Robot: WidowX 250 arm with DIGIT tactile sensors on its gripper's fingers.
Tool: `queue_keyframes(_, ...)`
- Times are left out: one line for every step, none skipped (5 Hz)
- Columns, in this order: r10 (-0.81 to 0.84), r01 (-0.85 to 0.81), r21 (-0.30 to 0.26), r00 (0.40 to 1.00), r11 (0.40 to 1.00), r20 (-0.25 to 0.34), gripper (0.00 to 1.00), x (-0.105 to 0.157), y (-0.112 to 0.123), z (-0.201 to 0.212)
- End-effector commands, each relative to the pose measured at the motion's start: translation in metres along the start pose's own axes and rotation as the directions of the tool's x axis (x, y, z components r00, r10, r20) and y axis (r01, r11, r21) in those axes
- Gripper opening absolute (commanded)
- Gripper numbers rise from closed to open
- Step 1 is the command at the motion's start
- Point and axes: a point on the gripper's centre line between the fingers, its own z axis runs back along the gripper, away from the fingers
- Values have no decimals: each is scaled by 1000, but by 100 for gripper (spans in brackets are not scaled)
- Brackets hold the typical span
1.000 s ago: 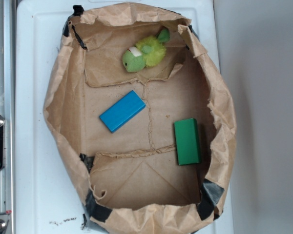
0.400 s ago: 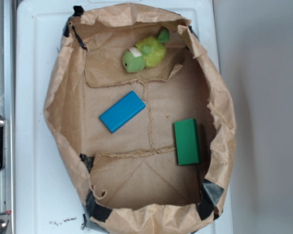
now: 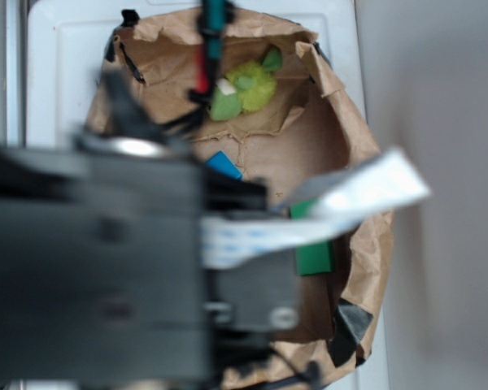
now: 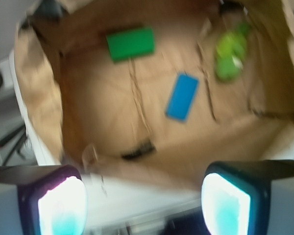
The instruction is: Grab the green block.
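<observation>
Wrist view looks down into the paper bag [image 4: 39, 98]; gripper [image 4: 144, 205] fingers spread wide, holding nothing.

One green block [image 4: 131, 43] lies flat at the far side; one blue block [image 4: 182, 97] nearer the middle; one plush toy [image 4: 230, 56] to the right; from outside, the blurred arm [image 3: 98, 268] hides most of the bag, leaving part of the green block [image 3: 315, 256] showing.

Exterior view: overhead, facing straight down on the paper bag [image 3: 366, 211]; the blurred robot arm [image 3: 106, 268], close to the lens, covers 6 to 10 o'clock.
Wrist view: behind the end effector [image 4: 144, 205], tilted down into the bag from its edge.
Shared: bag floor, green block [image 3: 315, 258], blue block [image 4: 182, 97], plush toy [image 3: 246, 88].
</observation>
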Motion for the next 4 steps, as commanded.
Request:
queue_keyframes(-14,15,-7,995,1000,102,100,51,26,-24)
queue_keyframes(-50,53,-24,993,998,102,100,46,34,-46)
queue_keyframes(-84,85,-15,993,996,87,100,42,36,-69)
queue_keyframes(-118,119,0,990,993,77,100,38,33,-84)
